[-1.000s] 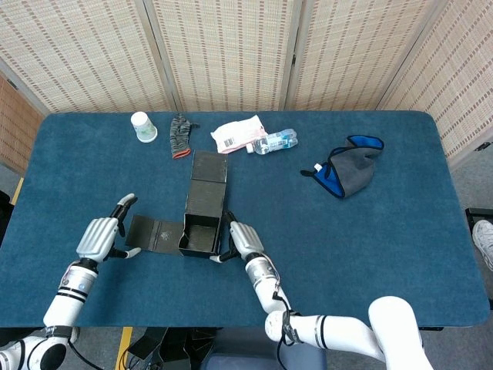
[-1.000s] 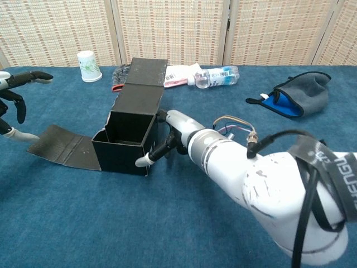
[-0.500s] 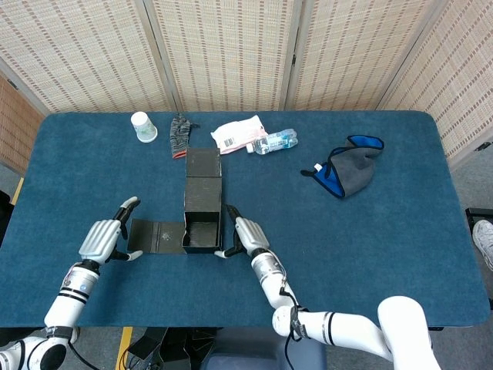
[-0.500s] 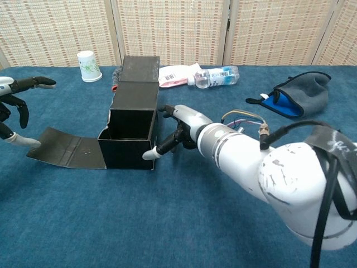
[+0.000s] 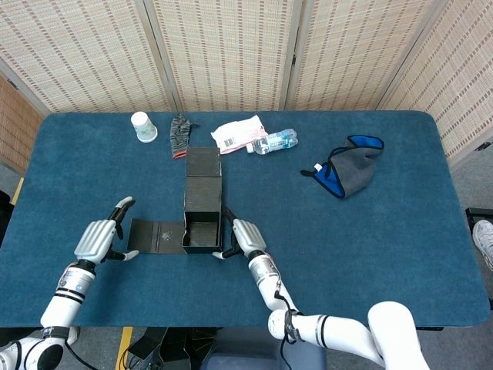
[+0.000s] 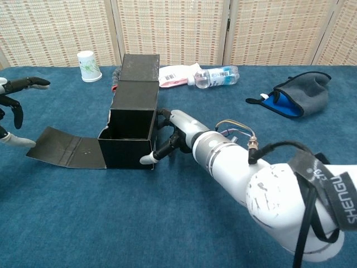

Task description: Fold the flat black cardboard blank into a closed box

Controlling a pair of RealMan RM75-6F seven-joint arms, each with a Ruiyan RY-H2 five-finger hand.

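Note:
The black cardboard box (image 5: 202, 223) stands half-formed at the table's front left, its top open (image 6: 129, 133). A long lid panel (image 5: 203, 176) rises from its far wall. One flap (image 5: 154, 235) lies flat on the table to the left (image 6: 66, 148). My right hand (image 5: 243, 237) rests against the box's right wall, its thumb at the lower front corner (image 6: 173, 137). My left hand (image 5: 97, 240) hovers open just left of the flat flap, fingers spread, thumb tip close to the flap's edge (image 6: 12, 106).
Along the back stand a paper cup (image 5: 143, 126), a dark glove (image 5: 180, 136), a white packet (image 5: 239, 132) and a plastic bottle (image 5: 275, 142). A grey and blue cloth (image 5: 350, 171) lies to the right. The blue table (image 5: 400, 254) ends well behind both hands, on my side.
The box has turned square to the table and shifted slightly. My right hand stayed against its right wall. My left hand drifted a little left, away from the flap.

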